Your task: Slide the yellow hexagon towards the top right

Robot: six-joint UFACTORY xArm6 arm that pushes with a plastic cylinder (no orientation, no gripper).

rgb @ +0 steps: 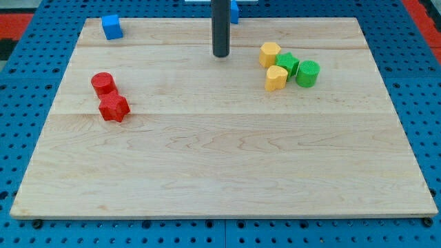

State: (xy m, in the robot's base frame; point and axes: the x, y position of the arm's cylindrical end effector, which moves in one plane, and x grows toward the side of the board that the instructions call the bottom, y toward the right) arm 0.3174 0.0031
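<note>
The yellow hexagon (270,54) sits near the view's top right, touching a green block (287,64). A second yellow block, heart-like in shape (276,78), lies just below it. A green cylinder (308,73) sits to the right of the green block. My tip (220,54) rests on the wooden board (220,151), to the left of the yellow hexagon with a clear gap between them, at about the same height in the view.
A red cylinder (103,83) and a red star-like block (114,107) sit together at the view's left. A blue cube (111,27) stands at the top left. Another blue block (234,9) shows partly behind the rod at the top edge.
</note>
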